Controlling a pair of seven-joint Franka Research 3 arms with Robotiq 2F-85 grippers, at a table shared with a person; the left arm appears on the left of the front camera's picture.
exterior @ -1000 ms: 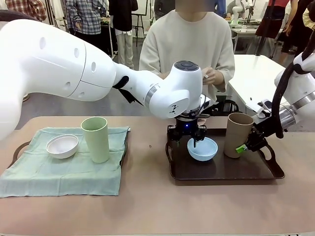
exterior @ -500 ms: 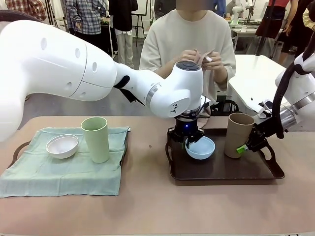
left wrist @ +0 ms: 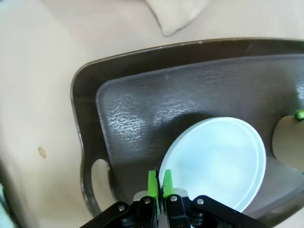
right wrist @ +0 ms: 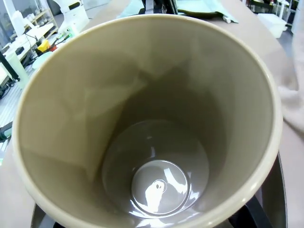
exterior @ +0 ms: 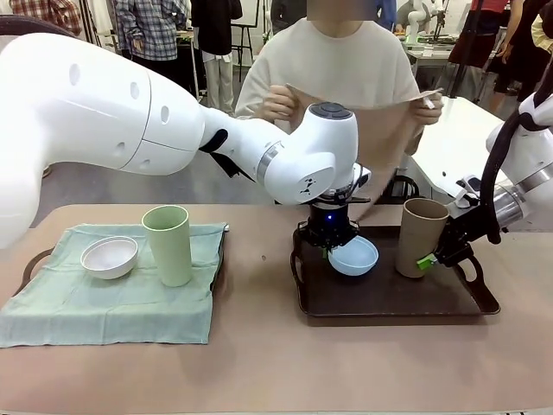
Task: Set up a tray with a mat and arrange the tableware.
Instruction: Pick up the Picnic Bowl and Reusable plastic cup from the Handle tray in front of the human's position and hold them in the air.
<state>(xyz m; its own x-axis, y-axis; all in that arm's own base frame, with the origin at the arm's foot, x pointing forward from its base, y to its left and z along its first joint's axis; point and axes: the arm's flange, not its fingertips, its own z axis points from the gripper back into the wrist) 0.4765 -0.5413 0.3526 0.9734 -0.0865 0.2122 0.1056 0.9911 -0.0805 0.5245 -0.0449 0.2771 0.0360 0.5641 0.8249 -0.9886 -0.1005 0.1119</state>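
Light-blue round bowl (exterior: 353, 256) hangs tilted over the dark brown tray (exterior: 389, 300), its rim pinched by the clenched left tool (left wrist: 159, 181). Tall tan-brown cup (exterior: 419, 238) stands on that tray, the right tool (exterior: 428, 258) against its side; clenched or released, I cannot tell.

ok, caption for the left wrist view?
Left claw pinches rim of the light blue bowl over the dark tray.

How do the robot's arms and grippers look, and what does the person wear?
Both arms are glossy white with rounded joints. The left arm has a dark round cap and a small black marking near its wrist; the right arm carries a thick black cable. The left gripper and the right gripper are black with green pads. The person wears a cream long-sleeved sweater.
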